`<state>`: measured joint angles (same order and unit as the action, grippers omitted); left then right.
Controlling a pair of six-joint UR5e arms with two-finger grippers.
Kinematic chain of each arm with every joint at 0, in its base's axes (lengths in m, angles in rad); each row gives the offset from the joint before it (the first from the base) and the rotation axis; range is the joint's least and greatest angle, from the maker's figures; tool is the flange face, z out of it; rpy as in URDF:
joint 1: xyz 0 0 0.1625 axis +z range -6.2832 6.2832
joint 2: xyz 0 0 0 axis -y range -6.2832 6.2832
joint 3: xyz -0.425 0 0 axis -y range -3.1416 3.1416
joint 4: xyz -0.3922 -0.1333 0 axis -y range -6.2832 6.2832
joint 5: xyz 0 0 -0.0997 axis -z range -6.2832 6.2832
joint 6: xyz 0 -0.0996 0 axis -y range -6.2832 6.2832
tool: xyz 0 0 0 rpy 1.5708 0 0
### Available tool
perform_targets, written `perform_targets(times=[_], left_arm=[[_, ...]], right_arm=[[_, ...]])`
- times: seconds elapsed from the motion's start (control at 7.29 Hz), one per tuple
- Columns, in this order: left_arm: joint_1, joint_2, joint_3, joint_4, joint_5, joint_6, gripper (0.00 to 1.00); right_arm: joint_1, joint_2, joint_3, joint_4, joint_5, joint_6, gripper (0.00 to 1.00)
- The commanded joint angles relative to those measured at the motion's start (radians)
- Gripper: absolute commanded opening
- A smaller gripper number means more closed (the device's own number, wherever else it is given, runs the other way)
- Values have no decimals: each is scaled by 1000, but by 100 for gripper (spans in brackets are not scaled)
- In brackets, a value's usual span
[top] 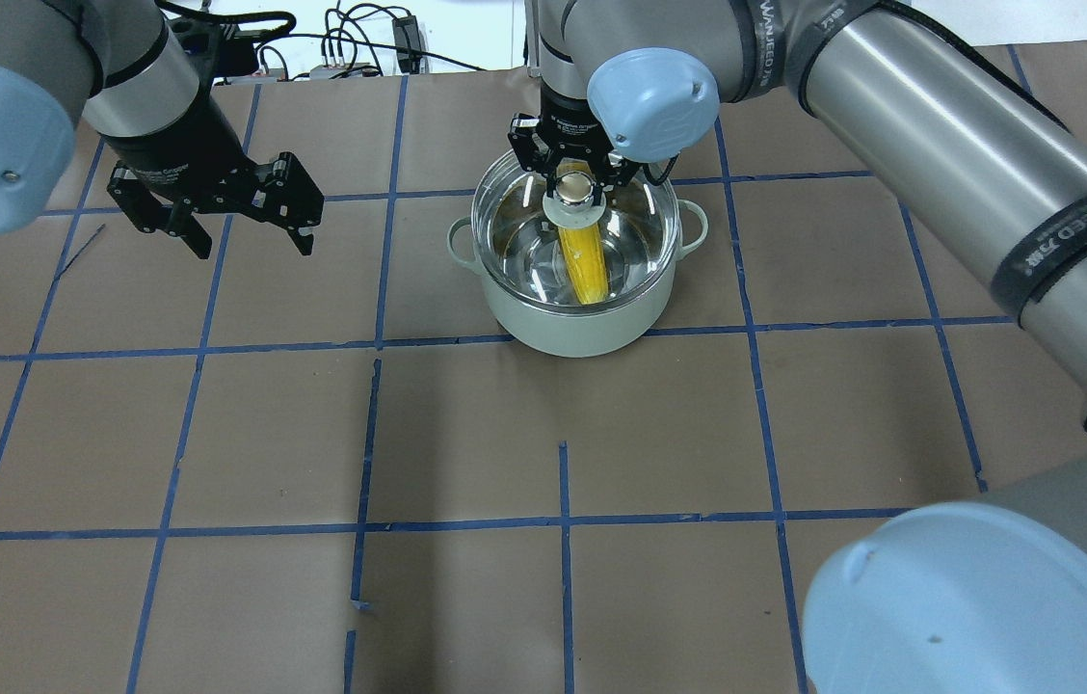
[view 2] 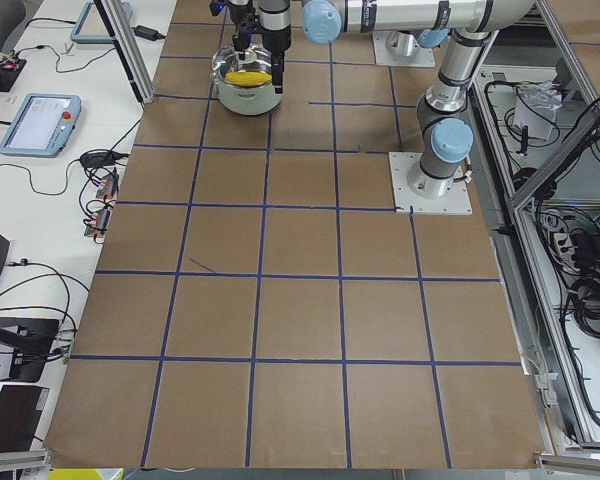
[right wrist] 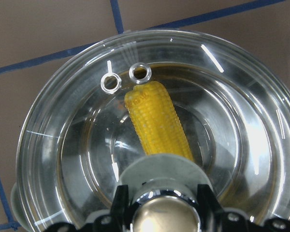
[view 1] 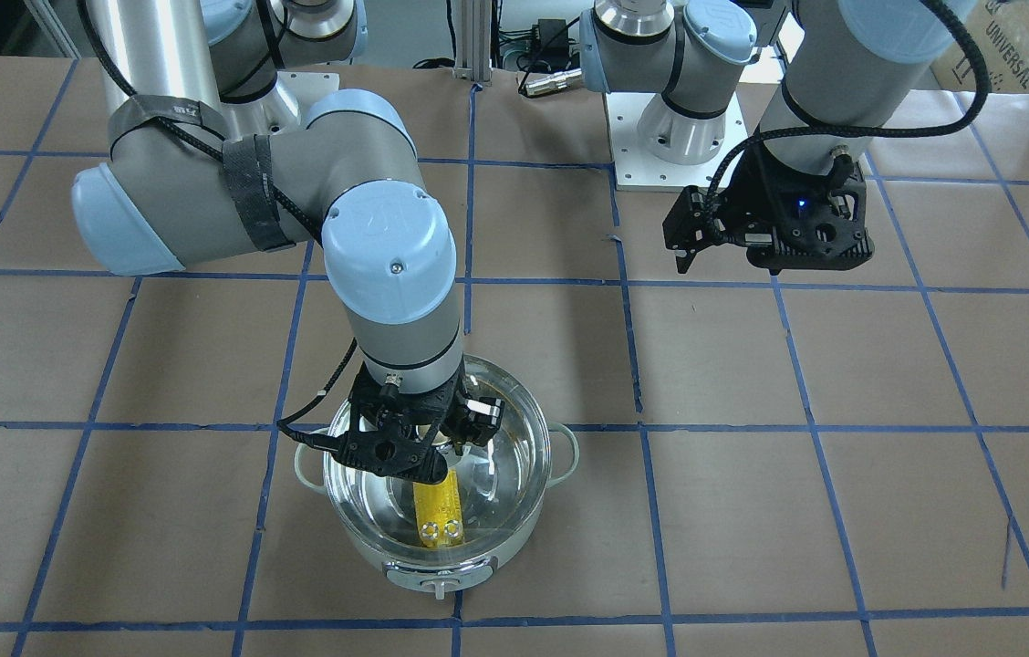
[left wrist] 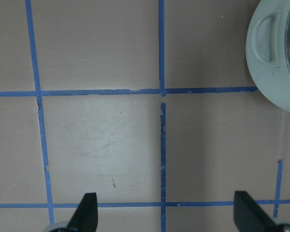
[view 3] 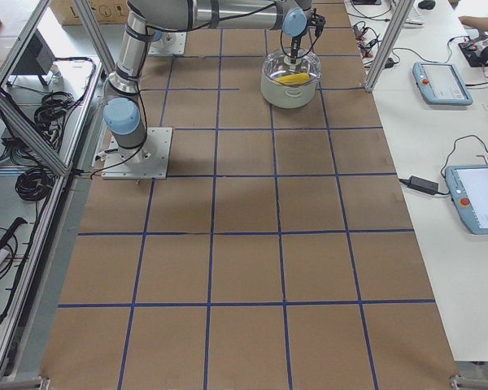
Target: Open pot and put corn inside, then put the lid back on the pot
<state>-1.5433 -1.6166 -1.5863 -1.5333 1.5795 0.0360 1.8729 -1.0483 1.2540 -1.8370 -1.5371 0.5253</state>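
Yellow, finely ridged corn [right wrist: 157,125] beyond the jaws of the black right gripper [top: 574,185], clear glass lid [right wrist: 241,111], pale chrome-capped knob [right wrist: 160,170] between those jaws, grey-white pot [top: 572,333] with mirror-steel inside, black left gripper [top: 252,249], brown table [top: 466,434] gridded in blue tape [top: 563,521].

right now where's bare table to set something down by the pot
The table squares on the robot's side of the pot lie bare, as does the square between the pot and the open left gripper. Crowded only over the pot, where the right gripper grips the lid.
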Motion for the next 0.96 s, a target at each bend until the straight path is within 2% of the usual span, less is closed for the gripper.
perform_targets(times=[0.0,0.55,0.69,0.82], left_arm=[[0,-16,19,1,7,1,100],[-6,-5,8,1,10,-15,100],[-9,-12,8,1,4,-16,100],[-11,-2,0,-1,7,-15,100]], right_arm=[[-1,-4,12,-1,0,-7,25],[-1,-1,13,5,0,-7,28],[-1,-1,15,5,0,-7,39],[-3,1,15,10,-1,-7,58]])
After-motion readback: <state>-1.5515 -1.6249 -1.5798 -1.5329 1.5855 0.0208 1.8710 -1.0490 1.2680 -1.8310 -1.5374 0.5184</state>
